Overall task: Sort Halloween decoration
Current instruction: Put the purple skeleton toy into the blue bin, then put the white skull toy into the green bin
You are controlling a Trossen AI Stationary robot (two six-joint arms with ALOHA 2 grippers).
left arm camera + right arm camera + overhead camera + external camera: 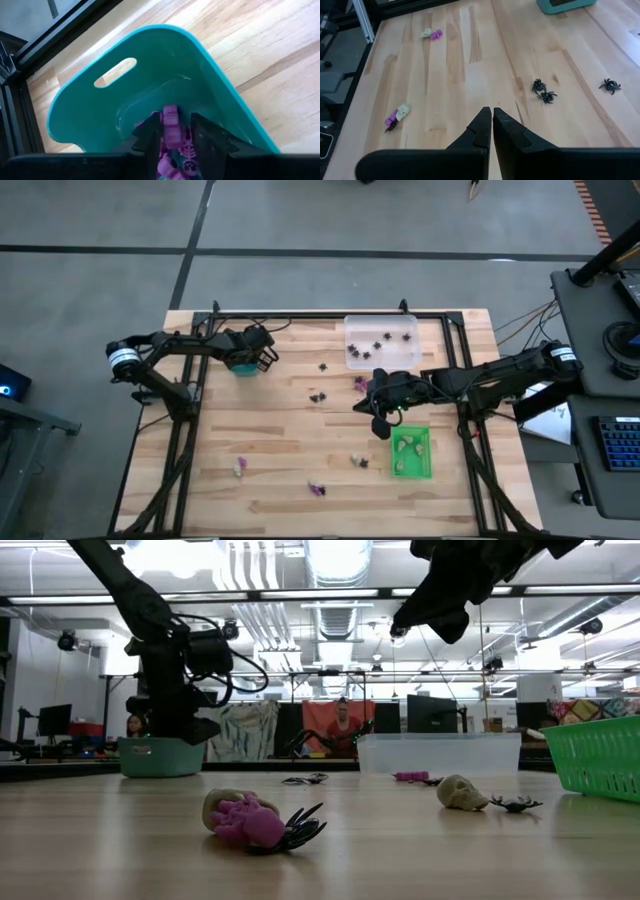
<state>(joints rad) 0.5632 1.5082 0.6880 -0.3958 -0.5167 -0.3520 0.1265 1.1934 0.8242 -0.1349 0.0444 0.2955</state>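
Observation:
My left gripper (176,131) reaches down into the teal tray (150,65) at the table's far left, its fingers parted. A purple trinket (171,122) stands between them, and a purple skeleton piece (188,152) lies on the tray floor below. My right gripper (492,112) hangs shut and empty above the table's middle (380,426), beside the green tray (428,470). Loose trinkets lie on the wood: black spiders (543,93), a cream skull beside a purple piece (398,115), and another cream and purple pair (432,34). My left gripper has the purple trinket (170,116) between its two parted fingers, which point down into the teal tray. A strip of teal shows between the trinket and one finger (205,132). Whether the other finger touches the trinket, I cannot tell.
A clear tray (400,328) with several black spiders stands at the far edge. The green tray holds cream pieces (410,448). More trinkets lie near the front: a cream one (239,467), a purple one (316,487), a mixed clump (255,822). A black frame (300,316) rims the table.

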